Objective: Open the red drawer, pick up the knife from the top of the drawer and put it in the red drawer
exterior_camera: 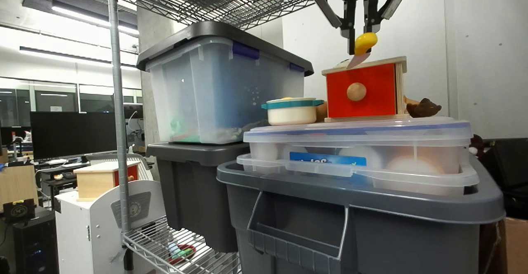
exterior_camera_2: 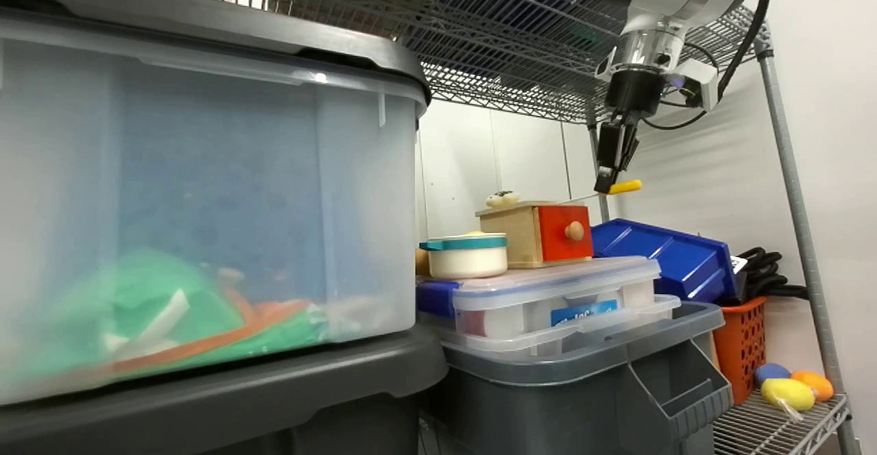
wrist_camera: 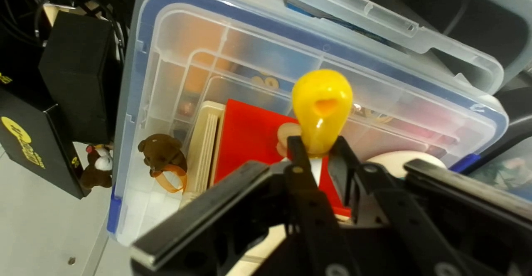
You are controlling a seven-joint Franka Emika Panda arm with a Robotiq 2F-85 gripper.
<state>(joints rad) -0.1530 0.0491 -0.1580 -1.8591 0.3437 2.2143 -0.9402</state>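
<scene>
Partly hidden in wrist view, knife [wrist_camera: 322, 97], tool [wrist_camera: 319, 144] clamped on it, red drawer [wrist_camera: 251, 136] behind, partly covered.

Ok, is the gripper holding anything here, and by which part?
Yes, the gripper holds the knife by its yellow handle, at the end next to the blade.

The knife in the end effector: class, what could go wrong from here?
The red drawer looks shut and the end effector grips the knife, so reaching for the knob could make it drop the knife. The blade slants down toward the drawer's top, so moving lower might knock and twist it. The drawer stands on a clear plastic lid, so a push might slide it.
</scene>
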